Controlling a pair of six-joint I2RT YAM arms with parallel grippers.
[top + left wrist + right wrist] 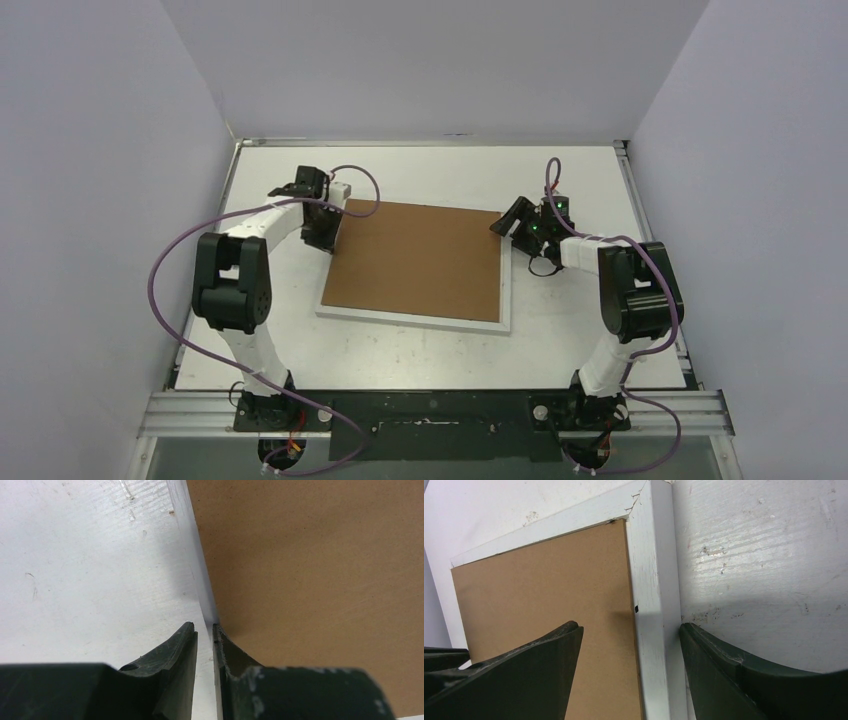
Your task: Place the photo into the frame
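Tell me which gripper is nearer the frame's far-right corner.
Right. The right gripper straddles the frame at its right rail, just short of that corner, jaws open. The left gripper is at the frame's opposite, left edge, fingers nearly together.

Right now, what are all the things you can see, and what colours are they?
frame: one, white, lying mid-table
backing board: one, brown, inside the frame, covering its middle
photo: none in view
table: one, white, under everything
walls: three, pale lilac-grey, around the table
rail: one, silver, at the near edge by the arm bases
cables: purple, looping along each arm
left arm: one, black and white, left of the frame
right arm: one, black and white, right of the frame
left gripper: one, dark, fingers almost together at the frame's left edge; grip unclear
right gripper: one, dark, open, fingers either side of the frame's right rim
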